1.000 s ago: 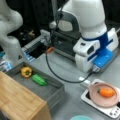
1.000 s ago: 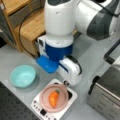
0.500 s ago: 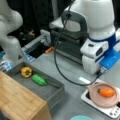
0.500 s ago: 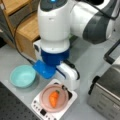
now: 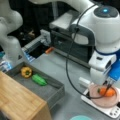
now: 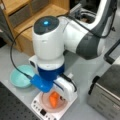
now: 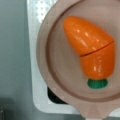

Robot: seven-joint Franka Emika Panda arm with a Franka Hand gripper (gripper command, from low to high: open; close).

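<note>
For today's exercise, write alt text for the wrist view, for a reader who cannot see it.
An orange toy carrot with a green stem end lies in a round pinkish frying pan, its tip pointing to the upper left. The pan sits on a white portable stove on a grey table; the tool is not in view here.

**Grey table and what sits on it**

A grey table [image 5: 57,67] carries everything in both front views. On it stands a white portable stove, which bears a pink pan [image 7: 50,65]. Just beside the stove sits a teal bowl [image 6: 20,77]. In a front view, a grey tray [image 5: 53,91] sits at the left, against a wooden cabinet [image 5: 17,100]. A dark metal appliance [image 6: 107,95] stands at a front view's right.
</note>
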